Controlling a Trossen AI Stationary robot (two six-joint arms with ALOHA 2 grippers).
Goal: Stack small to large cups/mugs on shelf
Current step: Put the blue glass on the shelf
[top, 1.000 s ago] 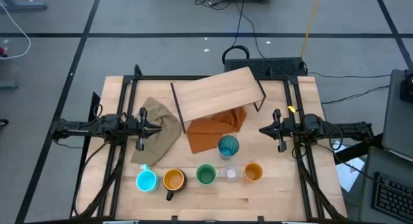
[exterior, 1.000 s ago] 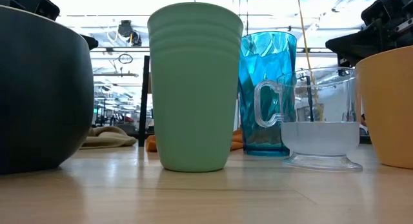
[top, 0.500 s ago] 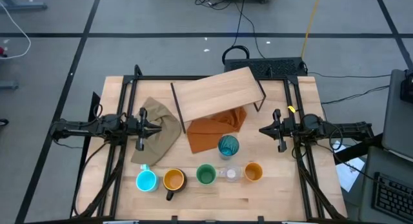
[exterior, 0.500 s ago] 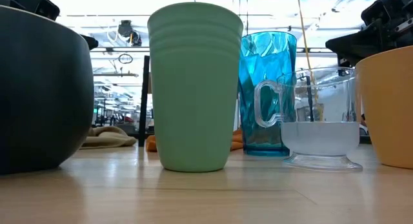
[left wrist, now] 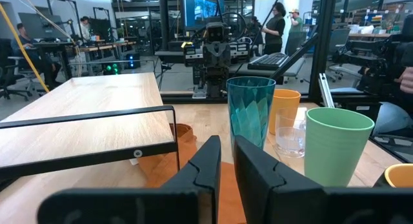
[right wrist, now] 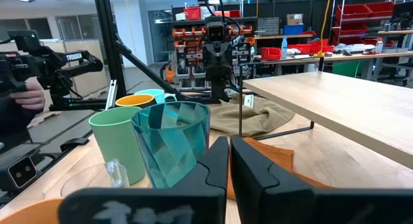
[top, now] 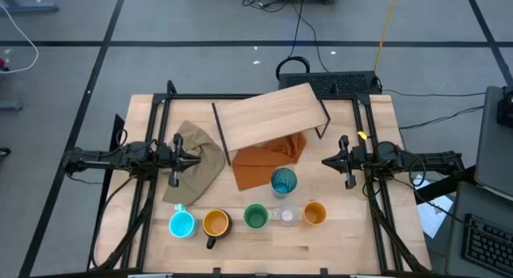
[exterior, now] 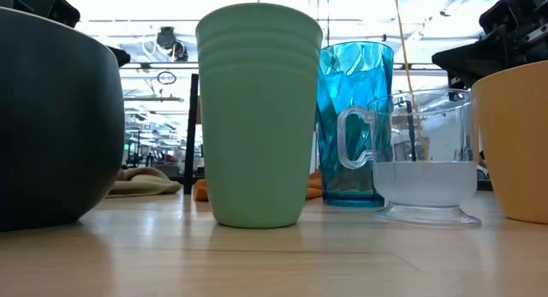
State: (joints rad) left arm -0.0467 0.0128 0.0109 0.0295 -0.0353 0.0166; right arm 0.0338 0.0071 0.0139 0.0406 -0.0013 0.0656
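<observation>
Nothing has moved on the wooden table [top: 337,246]; workshop benches behind.

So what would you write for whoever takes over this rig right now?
Left gripper: nearly shut, empty, parked at the table's left side over the crumpled khaki cloth.
Right gripper: shut, empty, parked at the right side.
Light plywood shelf on black legs: bare, with an orange cloth partly beneath it.
Front row, left to right: bright blue handled mug, black mug with yellow-orange inside, green cup, small clear glass, orange cup. Tall teal ribbed tumbler stands just behind.
Done: nothing. Left: all six cups.
</observation>
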